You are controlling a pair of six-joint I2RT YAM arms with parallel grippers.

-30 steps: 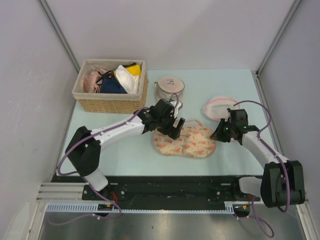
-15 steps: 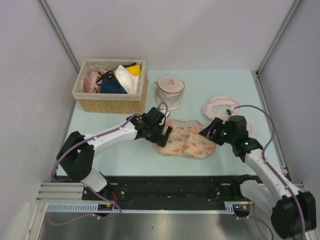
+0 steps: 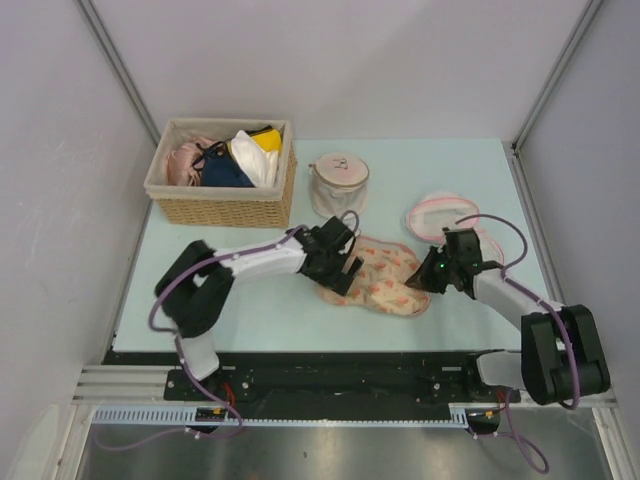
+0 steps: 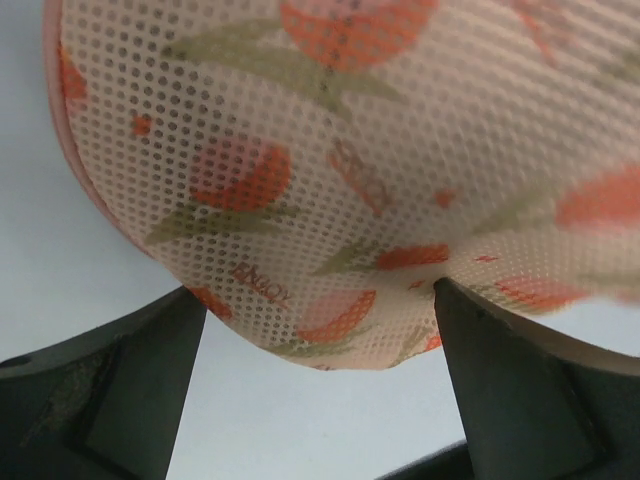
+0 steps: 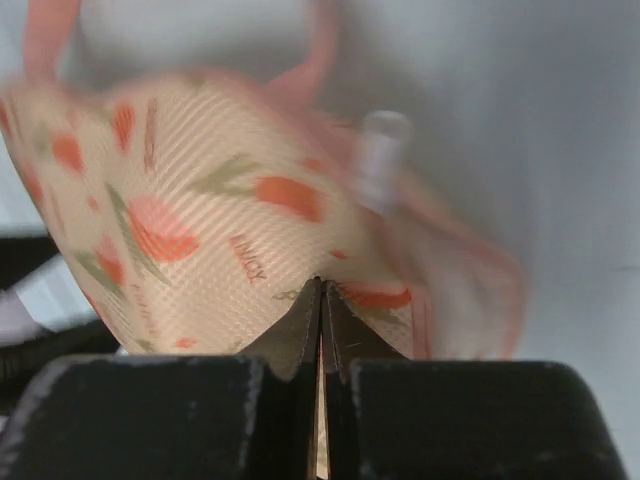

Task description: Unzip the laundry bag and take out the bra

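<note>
The laundry bag (image 3: 385, 283), cream-peach mesh with pink-red prints and a pink edge, lies flat at the table's middle. My left gripper (image 3: 340, 272) is at its left edge and is open. In the left wrist view the bag's rounded edge (image 4: 330, 150) hangs between the two dark fingers (image 4: 130, 390). My right gripper (image 3: 424, 279) is at the bag's right end and is shut, pinching a fold of the bag's fabric (image 5: 200, 240). A blurred whitish zipper pull (image 5: 380, 150) shows beyond it by the pink edge. The bra is hidden.
A wicker basket (image 3: 220, 212) with pink, navy and yellow-white garments stands at the back left. A small cylindrical white mesh bag (image 3: 338, 185) stands behind the pouch. A round white mesh bag with a pink rim (image 3: 440, 212) lies at the back right.
My left gripper has come down to the bag's left edge. My right gripper has moved left onto the bag's right end. The bag has shifted slightly.
</note>
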